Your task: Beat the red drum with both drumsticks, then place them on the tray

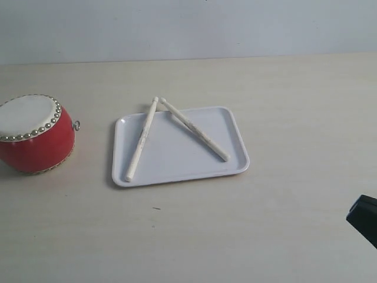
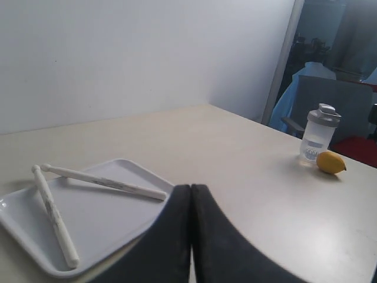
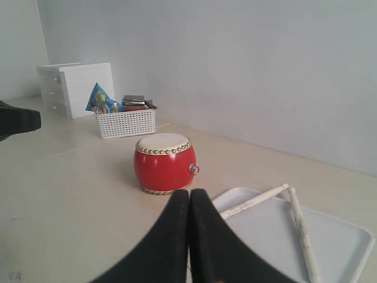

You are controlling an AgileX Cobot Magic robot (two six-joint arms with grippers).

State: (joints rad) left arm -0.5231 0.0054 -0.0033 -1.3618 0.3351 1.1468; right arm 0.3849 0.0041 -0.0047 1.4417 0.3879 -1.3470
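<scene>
The red drum (image 1: 35, 133) (image 3: 164, 163) stands upright at the table's left edge, its cream skin up. To its right lies the white tray (image 1: 235, 141) (image 2: 129, 171) (image 3: 347, 242). Both drumsticks rest on it, tips nearly touching at the far rim: one drumstick (image 1: 141, 140) (image 2: 54, 215) (image 3: 254, 201) on the left side, the other drumstick (image 1: 194, 130) (image 2: 106, 182) (image 3: 303, 231) slanting right. My left gripper (image 2: 191, 187) is shut and empty, beside the tray. My right gripper (image 3: 189, 192) is shut and empty, away from the sticks; only a dark corner of that arm (image 1: 364, 218) shows at the exterior view's right edge.
A clear bottle (image 2: 318, 133) and a lemon (image 2: 330, 162) stand far off on the table. A white mesh basket (image 3: 125, 122) with packets and a white drawer box (image 3: 73, 87) sit behind the drum by the wall. A dark arm part (image 3: 17, 119) shows at one edge.
</scene>
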